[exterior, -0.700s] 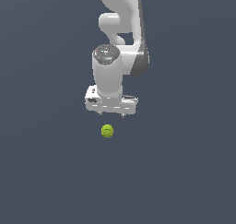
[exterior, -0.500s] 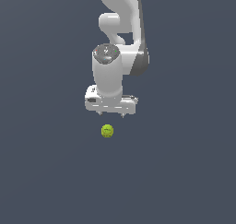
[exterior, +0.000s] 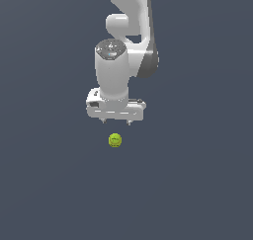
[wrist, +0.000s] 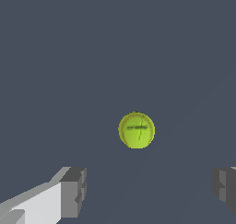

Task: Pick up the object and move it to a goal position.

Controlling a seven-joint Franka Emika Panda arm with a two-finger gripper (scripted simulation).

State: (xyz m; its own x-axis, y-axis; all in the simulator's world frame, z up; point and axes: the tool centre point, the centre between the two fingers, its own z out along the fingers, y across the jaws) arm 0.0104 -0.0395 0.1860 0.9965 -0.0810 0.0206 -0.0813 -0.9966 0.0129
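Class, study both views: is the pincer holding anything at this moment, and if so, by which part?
Nothing is held. The pincer is open, and the yellow-green ball lies apart from it, with a clear gap showing to both fingers in the wrist view.

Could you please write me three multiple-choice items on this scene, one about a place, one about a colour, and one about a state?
1. In the exterior view, where is the ball relative to the tool?
A. Just below it
B. Between its fingers
C. Above the arm

2. What colour is the ball?
A. Red
B. Yellow-green
C. Blue

3. What state is the tool in?
A. Shut on the ball
B. Shut with nothing in it
C. Open

Answers:
1. A: a gap separates ball and fingertips.
2. B: both views show yellow-green with faint darker marks.
3. C: in the wrist view the fingers stand wide apart, the ball beyond them.
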